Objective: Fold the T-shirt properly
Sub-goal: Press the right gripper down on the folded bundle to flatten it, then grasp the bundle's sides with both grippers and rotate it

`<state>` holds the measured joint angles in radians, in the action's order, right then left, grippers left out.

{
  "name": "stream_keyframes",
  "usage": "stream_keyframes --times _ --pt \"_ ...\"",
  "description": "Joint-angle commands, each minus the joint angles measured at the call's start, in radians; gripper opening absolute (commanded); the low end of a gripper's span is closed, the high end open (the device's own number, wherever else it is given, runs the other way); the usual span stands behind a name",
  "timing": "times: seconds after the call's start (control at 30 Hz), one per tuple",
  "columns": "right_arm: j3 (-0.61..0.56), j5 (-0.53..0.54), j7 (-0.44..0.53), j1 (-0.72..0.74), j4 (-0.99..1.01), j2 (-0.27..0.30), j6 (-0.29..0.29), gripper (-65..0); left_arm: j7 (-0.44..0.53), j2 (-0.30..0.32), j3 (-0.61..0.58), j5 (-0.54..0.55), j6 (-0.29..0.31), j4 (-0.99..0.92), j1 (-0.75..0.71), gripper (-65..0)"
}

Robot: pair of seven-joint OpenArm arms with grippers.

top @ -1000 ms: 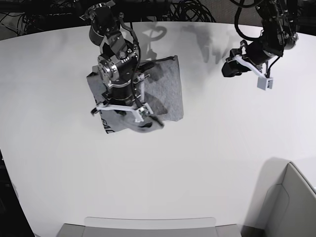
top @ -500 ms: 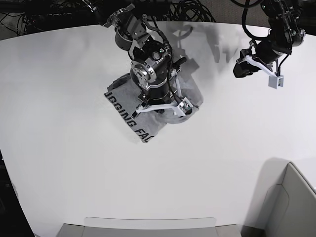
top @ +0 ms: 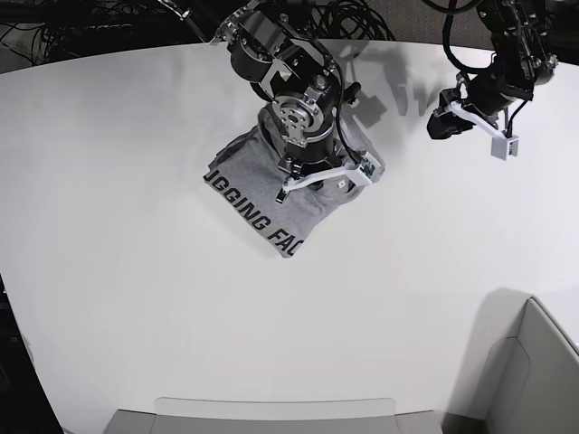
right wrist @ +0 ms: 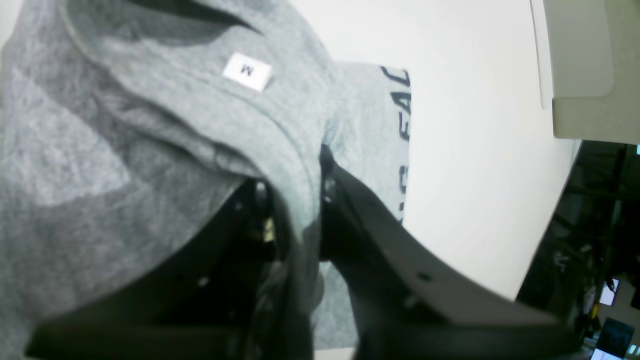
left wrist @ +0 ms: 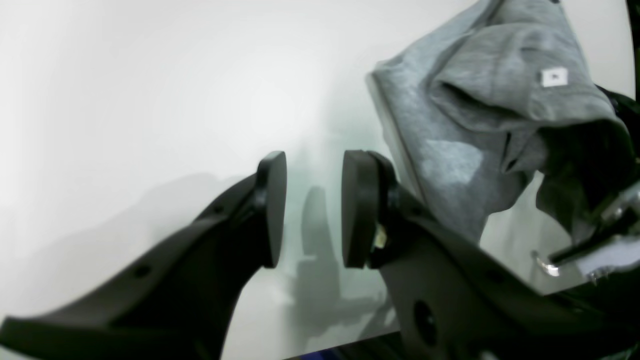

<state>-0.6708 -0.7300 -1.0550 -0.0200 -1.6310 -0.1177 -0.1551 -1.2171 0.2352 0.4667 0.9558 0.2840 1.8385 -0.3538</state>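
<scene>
the t-shirt (top: 271, 194) lies bunched in the upper middle of the white tabletop (top: 136, 298), its lettered edge turned toward the near side and its far part lifted in a fold. the right pincer (right wrist: 297, 210) is clenched on that fold, grey cloth pinched between its dark fingers (right wrist: 360, 220), with a small white size tag (right wrist: 247, 71) showing on the raised cloth just above. the left pincer (left wrist: 312, 210) hangs well apart near the far right edge, its two flat pads (left wrist: 272, 207) released with bare tabletop between them and nothing held. wide open surface stretches on every side of the shirt, most of all toward the near edge. a pale box corner (top: 534, 371) sits at the near right, a flat tray rim (top: 271, 411) along the near edge, and black cables (top: 90, 23) crowd the far side.
</scene>
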Motion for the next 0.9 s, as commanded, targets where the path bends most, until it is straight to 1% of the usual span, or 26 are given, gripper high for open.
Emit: stream_keyframes --times 0.0,0.1,0.17,0.37,0.47,0.53,0.6,0.73,0.87 --pt "-0.011 -0.007 0.012 0.005 -0.022 -0.009 0.007 -56.8 0.012 0.01 0.007 0.016 0.004 -0.004 0.003 -45.4" --pt "-0.037 -0.007 0.019 -0.019 -0.022 -0.004 0.007 -44.9 0.013 0.01 0.007 0.016 0.004 -0.05 0.003 -45.4" --pt "-0.054 -0.006 0.019 -0.027 -0.047 0.019 0.007 -41.5 0.013 0.01 0.007 0.015 0.004 -0.063 0.003 -45.4" --pt "-0.057 -0.004 0.02 -0.036 -0.125 0.042 0.007 -42.7 0.015 0.01 0.007 0.012 0.004 -0.064 0.005 -45.4" --pt "-0.043 0.046 0.02 -0.03 -0.143 0.054 0.007 -42.7 0.015 0.01 0.007 0.012 0.004 -0.064 0.006 -45.4" --pt "-0.013 0.112 0.022 -0.03 -0.183 0.065 0.005 -42.7 0.015 0.01 0.007 0.012 0.004 -0.064 0.015 -45.4" --pt "0.004 0.204 0.035 -0.031 -0.223 0.065 -0.002 -42.7 0.015 0.01 0.007 0.012 0.004 -0.066 0.029 -45.4" --pt "0.026 0.376 0.043 -0.036 -0.285 0.088 -0.004 -42.7 0.015 0.01 0.007 0.01 0.004 -0.067 0.034 -45.4" --pt "0.055 0.436 0.043 -0.031 -0.291 0.088 -0.004 -42.7 0.015 0.01 0.007 0.01 0.004 -0.067 0.034 -45.4"
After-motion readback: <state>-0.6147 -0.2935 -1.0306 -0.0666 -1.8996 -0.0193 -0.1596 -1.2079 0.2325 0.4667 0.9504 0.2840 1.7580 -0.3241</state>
